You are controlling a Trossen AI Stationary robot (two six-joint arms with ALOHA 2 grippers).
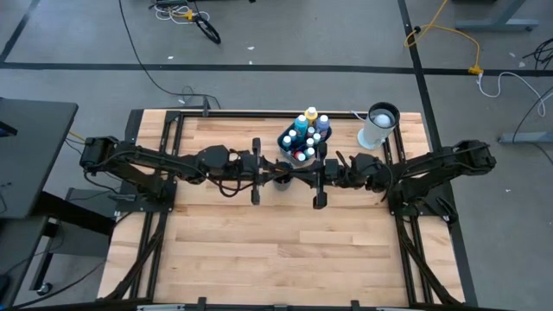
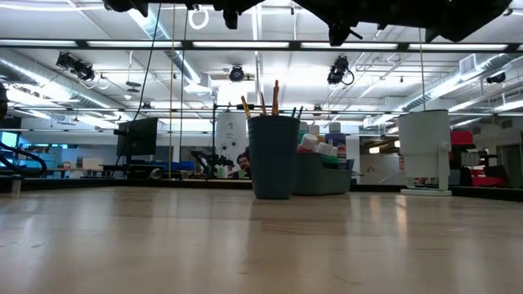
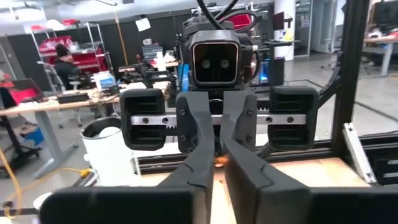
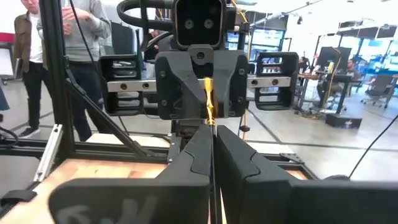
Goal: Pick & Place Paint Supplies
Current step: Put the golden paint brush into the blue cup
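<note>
One brush (image 4: pixel 209 99) hangs mid-table over the cup (image 2: pixel 273 157), pinched between the meeting left gripper (image 1: pixel 275 169) and right gripper (image 1: pixel 304 170), the right shut on it and the left still closing, a handover I judge needs one to release.

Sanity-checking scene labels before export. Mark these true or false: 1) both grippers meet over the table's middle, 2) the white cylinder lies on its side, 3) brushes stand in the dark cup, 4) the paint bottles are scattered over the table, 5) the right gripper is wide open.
1) True. The left gripper and right gripper face each other over the middle of the table.
2) False. The cylinder stands upright.
3) True. Brushes stick up out of the cup.
4) False. The bottles sit together in a dark bin behind the cup.
5) False. It is shut on a thin brush, which the left gripper is still closing on.
</note>
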